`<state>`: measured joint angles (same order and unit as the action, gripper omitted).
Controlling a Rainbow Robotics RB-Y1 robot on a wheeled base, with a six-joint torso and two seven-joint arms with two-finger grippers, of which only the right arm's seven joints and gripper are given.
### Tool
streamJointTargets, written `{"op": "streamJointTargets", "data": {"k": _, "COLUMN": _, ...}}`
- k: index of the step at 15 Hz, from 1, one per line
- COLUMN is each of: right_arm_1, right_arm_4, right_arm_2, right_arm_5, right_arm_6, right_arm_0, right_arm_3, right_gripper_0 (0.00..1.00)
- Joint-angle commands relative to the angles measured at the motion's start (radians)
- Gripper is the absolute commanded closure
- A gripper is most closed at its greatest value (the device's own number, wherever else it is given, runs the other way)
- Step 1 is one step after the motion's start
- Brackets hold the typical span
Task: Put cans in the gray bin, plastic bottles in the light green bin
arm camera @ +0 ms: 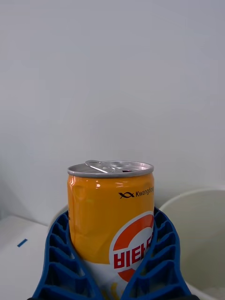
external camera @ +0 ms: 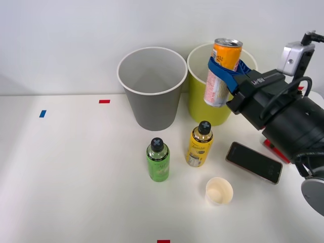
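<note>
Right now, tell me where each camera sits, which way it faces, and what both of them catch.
Front view: mounted above the arms, looking forward and down at the table; the right arm enters from the right, its hand shut on the can in front of the green bin.
Right wrist view: on the right wrist, looking along the blue fingers toward the wall, past the upright can they hold.
Shared: the can, the fingers, the green bin's rim.
</note>
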<state>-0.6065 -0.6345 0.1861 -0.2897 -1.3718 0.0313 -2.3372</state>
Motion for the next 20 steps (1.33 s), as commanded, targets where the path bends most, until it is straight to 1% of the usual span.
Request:
{"op": "streamJointTargets", "data": {"k": 1, "right_arm_1": 0.050, "right_arm_4": -0.016, "right_arm_2": 0.055, "right_arm_5": 0.000, "right_arm_6": 0.020, "right_arm_0": 0.153, "right_arm_3": 0.087, "right_gripper_0": 1.00}}
{"op": "streamJointTargets", "data": {"k": 5, "right_arm_1": 0.088, "right_arm_4": -0.021, "right_arm_2": 0.139, "right_arm_5": 0.000, "right_arm_6": 0.043, "right_arm_0": 0.406, "right_arm_3": 0.314, "right_gripper_0": 1.00}}
{"op": "streamJointTargets", "data": {"k": 7, "right_arm_1": 0.097, "right_arm_4": -0.024, "right_arm_2": 0.173, "right_arm_5": 0.001, "right_arm_6": 0.054, "right_arm_0": 0.487, "right_arm_3": 0.389, "right_gripper_0": 1.00}}
{"op": "streamJointTargets", "data": {"k": 11, "right_arm_1": 0.108, "right_arm_4": -0.031, "right_arm_2": 0.268, "right_arm_5": 0.018, "right_arm_6": 0.089, "right_arm_0": 0.650, "right_arm_3": 0.565, "right_gripper_0": 1.00}}
{"op": "streamJointTargets", "data": {"k": 14, "right_arm_1": 0.106, "right_arm_4": -0.031, "right_arm_2": 0.319, "right_arm_5": 0.032, "right_arm_6": 0.106, "right_arm_0": 0.734, "right_arm_3": 0.690, "right_gripper_0": 1.00}}
{"op": "streamJointTargets", "data": {"k": 16, "right_arm_1": 0.108, "right_arm_4": -0.031, "right_arm_2": 0.339, "right_arm_5": 0.038, "right_arm_6": 0.109, "right_arm_0": 0.750, "right_arm_3": 0.722, "right_gripper_0": 1.00}}
{"op": "streamJointTargets", "data": {"k": 18, "right_arm_1": 0.099, "right_arm_4": 0.019, "right_arm_2": 0.369, "right_arm_5": 0.038, "right_arm_6": 0.119, "right_arm_0": 0.750, "right_arm_3": 0.731, "right_gripper_0": 1.00}}
{"op": "streamJointTargets", "data": {"k": 20, "right_arm_1": 0.097, "right_arm_4": 0.036, "right_arm_2": 0.375, "right_arm_5": 0.043, "right_arm_6": 0.132, "right_arm_0": 0.751, "right_arm_3": 0.731, "right_gripper_0": 1.00}}
